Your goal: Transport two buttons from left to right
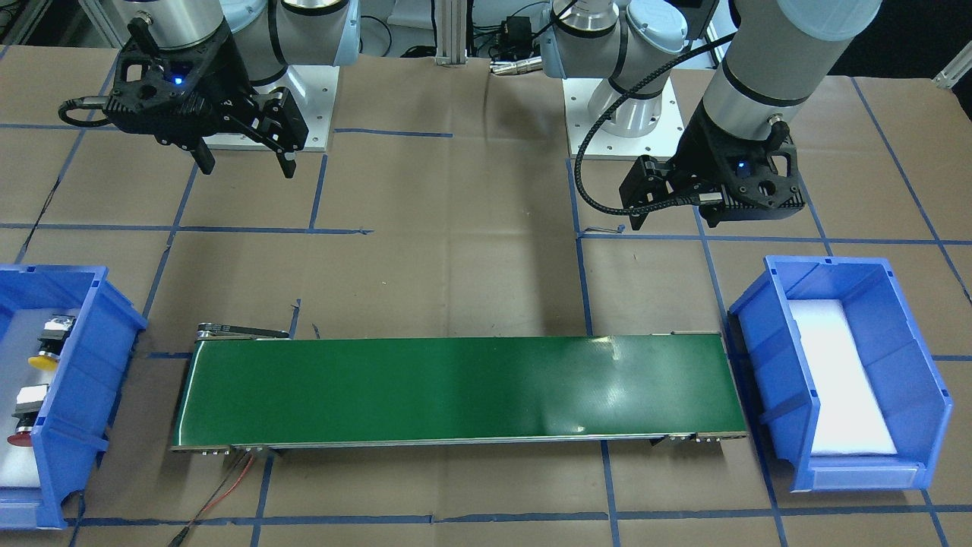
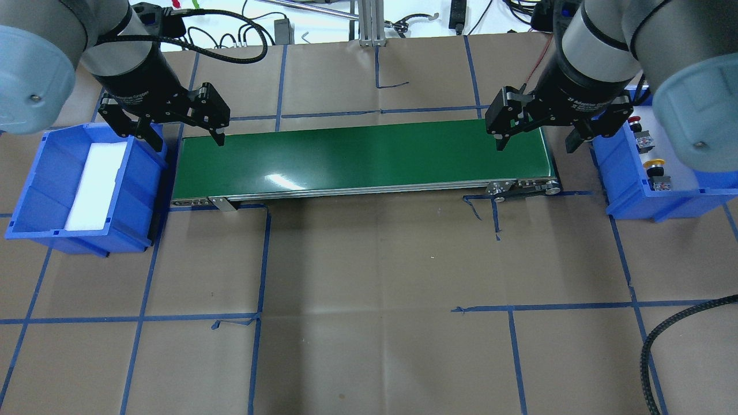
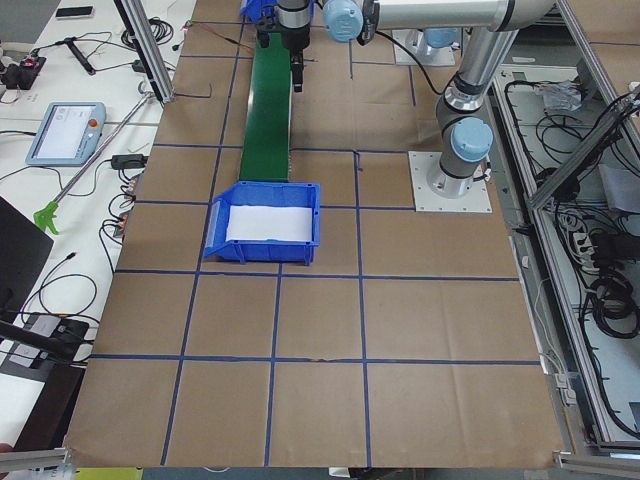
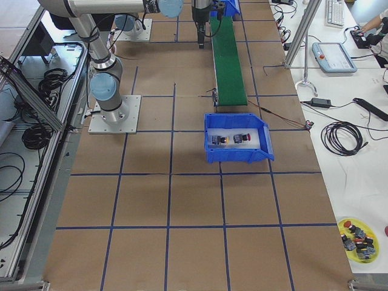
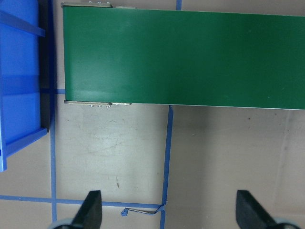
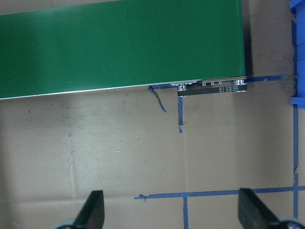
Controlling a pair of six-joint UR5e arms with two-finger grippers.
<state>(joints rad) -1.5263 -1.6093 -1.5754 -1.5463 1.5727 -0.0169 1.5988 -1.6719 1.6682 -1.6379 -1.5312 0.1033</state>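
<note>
Yellow button (image 2: 655, 166) and red button (image 2: 635, 120) are seen lying in the blue bin (image 2: 628, 208) by the belt (image 2: 357, 158). Right gripper (image 2: 535, 145) and left gripper (image 2: 187, 142) are held wide open, empty. Risk: a round cap could be pinched off-centre and dropped.

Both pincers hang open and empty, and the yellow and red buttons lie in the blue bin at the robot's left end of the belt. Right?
Wrong end: the yellow button and red button lie in the blue bin at the robot's right end of the belt, as the overhead view shows. The left pincer and right pincer do hang open and empty.
</note>
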